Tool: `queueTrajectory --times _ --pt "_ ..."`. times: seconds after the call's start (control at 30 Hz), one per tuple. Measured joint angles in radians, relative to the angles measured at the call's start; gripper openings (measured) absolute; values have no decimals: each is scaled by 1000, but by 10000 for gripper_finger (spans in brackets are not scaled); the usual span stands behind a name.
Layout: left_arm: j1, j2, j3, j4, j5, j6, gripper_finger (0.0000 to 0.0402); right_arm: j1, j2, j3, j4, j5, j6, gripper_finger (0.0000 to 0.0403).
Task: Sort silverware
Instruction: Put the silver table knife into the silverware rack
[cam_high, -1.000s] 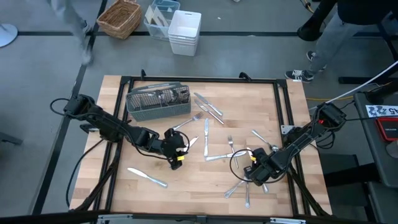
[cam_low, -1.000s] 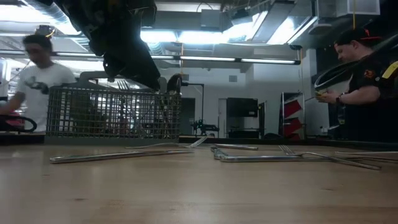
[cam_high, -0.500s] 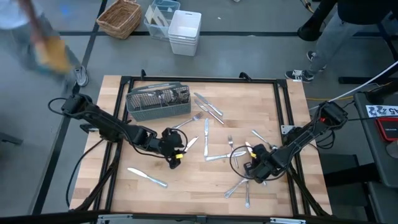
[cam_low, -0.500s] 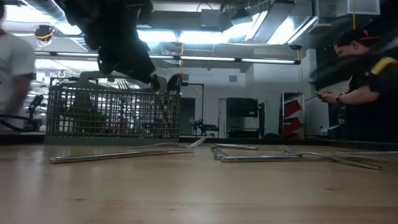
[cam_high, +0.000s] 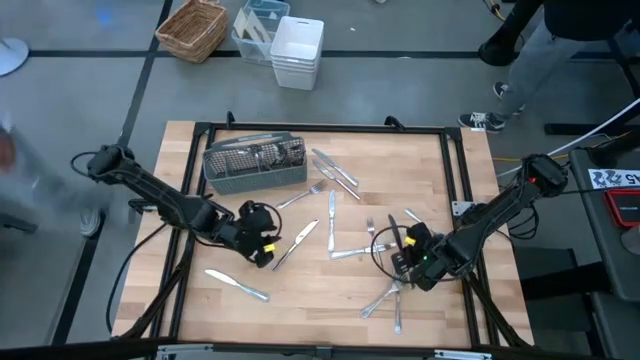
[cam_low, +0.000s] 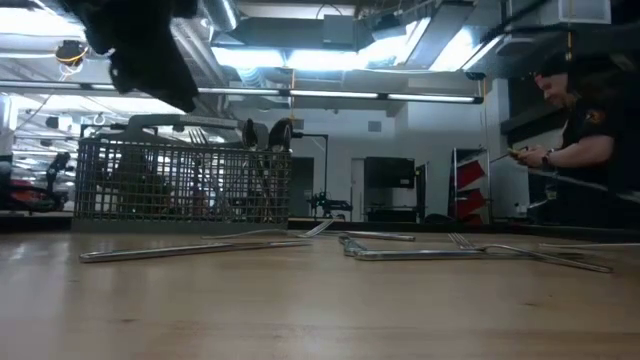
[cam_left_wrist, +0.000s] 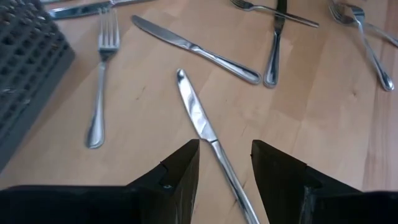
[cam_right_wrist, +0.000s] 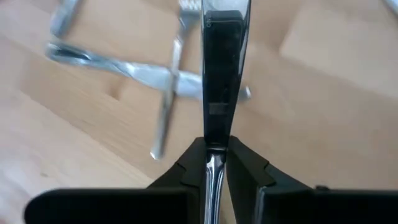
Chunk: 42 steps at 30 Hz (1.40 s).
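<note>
Shiny forks, spoons and knives lie scattered flat on the wooden table (cam_high: 200, 210). The grey wire-mesh caddy (cam_high: 255, 163) stands near the far left, also in the low view (cam_low: 180, 180). My left gripper (cam_high: 268, 250) is open; its fingers stand on either side of the handle of a knife (cam_left_wrist: 202, 124) without touching it. That knife (cam_high: 295, 243) lies flat. My right gripper (cam_high: 400, 250) is shut on a flat silver piece (cam_right_wrist: 224, 56) above the right-hand cluster of silverware (cam_high: 385, 298). Which kind of piece it is I cannot tell. My right gripper pinches the silver piece between its two fingers at a narrow part (cam_right_wrist: 214, 163) near its middle. The fingers lie across the piece, which reaches out on both sides of them. It is lifted clear, with other silverware (cam_right_wrist: 149, 74) on the table beneath it.
A black frame (cam_high: 320, 128) runs around the table. A wicker basket (cam_high: 192, 28) and white bins (cam_high: 297, 50) stand on the floor beyond the far edge. A person (cam_low: 585, 150) stands behind the table on the right. A single knife (cam_high: 237, 285) lies near the left front.
My left gripper has drawn back toward the table's left edge, and the knife now shows at full length where it lay. My right gripper has moved toward the far edge and slightly left, away from the cluster, with the silver piece between its fingers.
</note>
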Motion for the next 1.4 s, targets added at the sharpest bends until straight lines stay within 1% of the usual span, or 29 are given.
queueTrajectory --times 0.1,0.23,0.3,0.37,0.43,0.5,0.57,0.67,0.73,0.83,0.97,1.03,1.13,1.2,1.3,1.4 --pt "-45 -23 -1 -44 -63 -69 138 0 -36 0 0 80 -30 49" --pt "-107 -31 -1 -112 -148 -174 138 -6 -71 1 5 226 -84 49" --pt "-139 -31 -1 -152 -194 -242 138 -24 -80 2 19 290 -128 49" --pt "-167 -31 -1 -188 -241 -311 138 -52 -87 2 62 348 -207 49" --pt "-194 -31 -1 -219 -277 -370 138 -92 -88 2 145 400 -326 49" --pt "-220 -31 -2 -238 -306 -421 138 -138 -88 2 254 434 -485 49" --pt "-243 -31 -15 -224 -325 -457 138 -192 -88 2 393 458 -678 49" --pt "-282 -30 -44 -220 -357 -527 138 -278 -88 2 639 463 -992 49" --pt "-305 -30 -64 -219 -361 -589 138 -338 -88 2 823 435 -1202 49" --pt "-338 -29 -90 -218 -366 -663 138 -429 -81 3 1084 334 -1471 49" --pt "-367 -29 -116 -194 -387 -698 138 -548 -32 3 1409 156 -1713 49" --pt "-378 -29 -117 -197 -405 -701 138 -598 12 3 1549 58 -1782 49" --pt "-386 -29 -117 -196 -429 -685 138 -666 96 4 1741 -78 -1838 49" --pt "-386 -29 -117 -195 -449 -666 138 -705 159 26 1827 -147 -1856 49" --pt "-386 -29 -117 -195 -465 -648 138 -751 263 107 1862 -211 -1859 49" --pt "-386 -29 -117 -196 -472 -647 138 -786 381 234 1856 -283 -1862 49"
